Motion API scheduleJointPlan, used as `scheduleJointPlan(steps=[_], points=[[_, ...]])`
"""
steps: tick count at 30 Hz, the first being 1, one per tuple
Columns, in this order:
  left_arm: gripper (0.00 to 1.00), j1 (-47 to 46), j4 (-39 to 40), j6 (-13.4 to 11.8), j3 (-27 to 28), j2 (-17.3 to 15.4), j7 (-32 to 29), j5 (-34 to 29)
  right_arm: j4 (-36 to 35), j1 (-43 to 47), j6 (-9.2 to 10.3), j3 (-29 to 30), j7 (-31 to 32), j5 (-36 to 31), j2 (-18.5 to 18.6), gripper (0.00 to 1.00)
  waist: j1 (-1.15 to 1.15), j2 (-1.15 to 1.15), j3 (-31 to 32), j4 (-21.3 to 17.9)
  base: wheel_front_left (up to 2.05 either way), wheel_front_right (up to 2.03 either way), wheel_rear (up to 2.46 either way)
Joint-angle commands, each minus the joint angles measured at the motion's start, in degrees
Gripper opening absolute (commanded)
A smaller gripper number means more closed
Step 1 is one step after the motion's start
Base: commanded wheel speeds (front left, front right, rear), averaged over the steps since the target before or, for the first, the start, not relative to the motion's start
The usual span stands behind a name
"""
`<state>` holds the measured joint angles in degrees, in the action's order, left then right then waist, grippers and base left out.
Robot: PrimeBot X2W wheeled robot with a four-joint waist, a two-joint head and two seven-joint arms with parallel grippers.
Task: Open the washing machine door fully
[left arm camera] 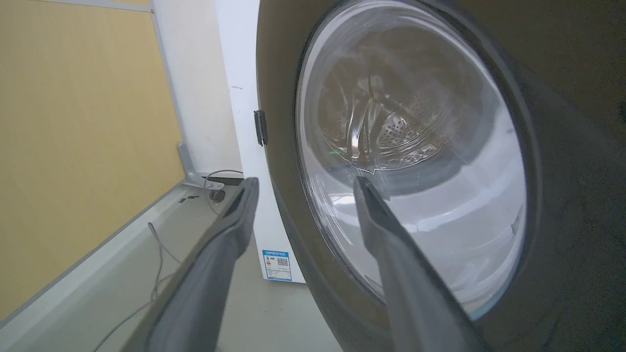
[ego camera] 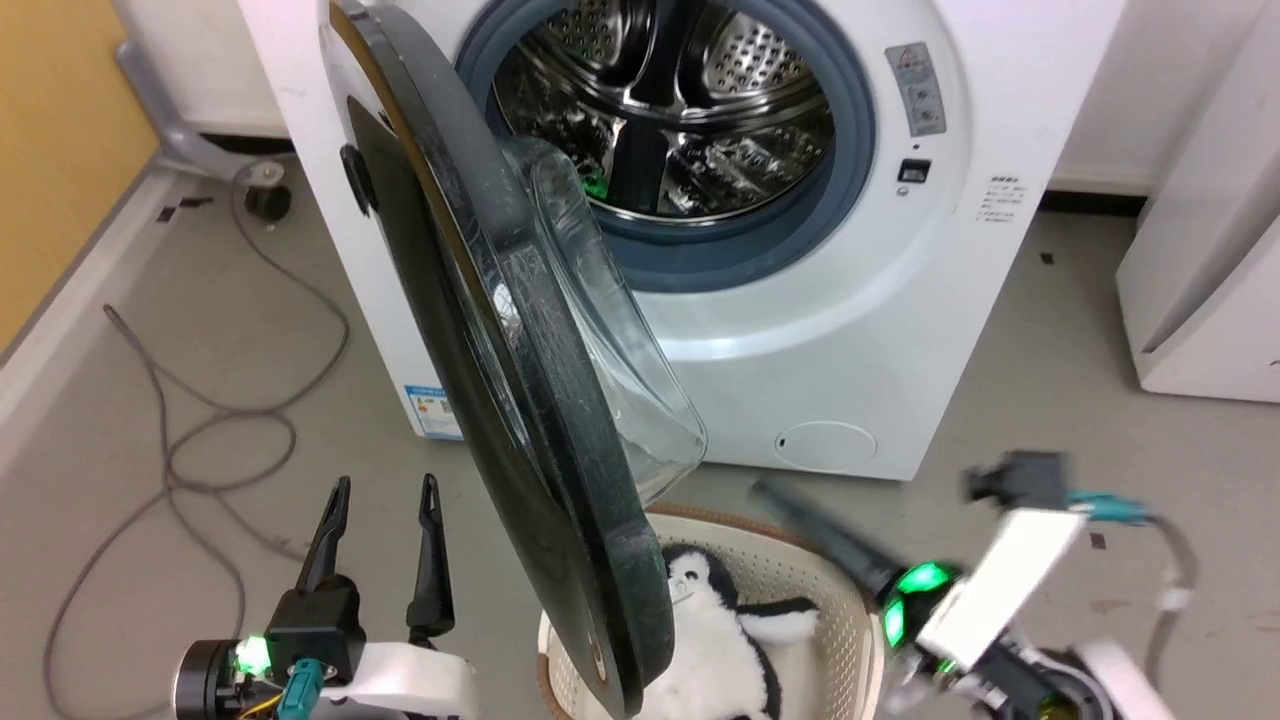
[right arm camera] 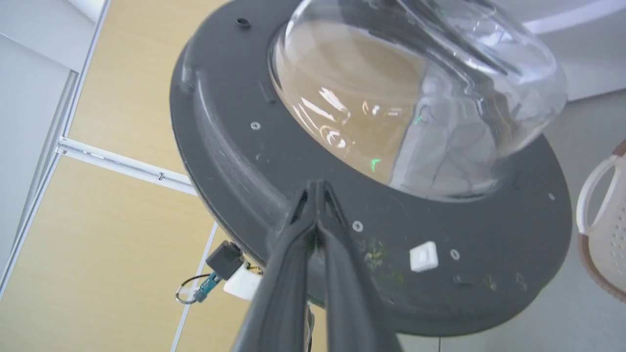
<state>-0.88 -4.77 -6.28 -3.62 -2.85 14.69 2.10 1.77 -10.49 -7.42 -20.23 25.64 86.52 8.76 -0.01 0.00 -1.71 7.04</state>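
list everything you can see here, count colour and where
round glossy black washing machine door with clear glass bowl: one, black, partly open, view's left
white boxy front-loading washing machine: one, white, centre back
perforated steel drum: one, silver, inside machine
cream perforated plastic laundry basket: one, cream, floor below door
black and white plush penguin: one, in basket
grey floor cable: count unclear, grey, left floor
slim white appliance: one, white, far right
left gripper: one, dark, open, lower left
right gripper: one, dark, shut, by door's matte back
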Motion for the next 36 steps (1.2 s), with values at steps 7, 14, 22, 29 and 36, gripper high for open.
scheduleJointPlan(steps=[7,14,22,29,36], points=[[1.00,1.42,-0.05,0.55,1.02,-0.19,0.30,-0.65,-1.61,0.94,-0.07,4.28,-21.75,-15.05,2.26,0.00,0.01,0.00,1.38,-1.06,0.00,0.00,0.00],[1.00,2.25,0.22,0.66,1.92,-0.29,0.30,-0.84,2.37,1.60,-0.07,10.61,-40.47,-40.26,4.91,0.00,0.01,0.00,2.39,-2.12,0.00,0.00,0.00],[1.00,2.55,0.79,0.71,2.44,-0.27,0.30,-0.90,-8.70,6.82,-0.07,21.39,-40.62,-73.03,-1.54,0.00,0.01,0.00,2.22,-2.88,0.00,0.00,0.00],[1.00,2.42,1.01,0.87,2.70,-0.25,0.30,-1.05,-6.71,12.07,-0.07,21.87,-40.63,-82.59,-4.57,0.00,0.01,0.00,1.98,-3.08,0.00,0.00,0.00],[1.00,2.43,0.88,1.00,2.80,-0.24,0.30,-1.17,-0.25,15.55,-0.07,23.15,-40.63,-81.08,-5.80,0.42,0.01,0.00,1.96,-2.93,0.00,0.00,0.00]])
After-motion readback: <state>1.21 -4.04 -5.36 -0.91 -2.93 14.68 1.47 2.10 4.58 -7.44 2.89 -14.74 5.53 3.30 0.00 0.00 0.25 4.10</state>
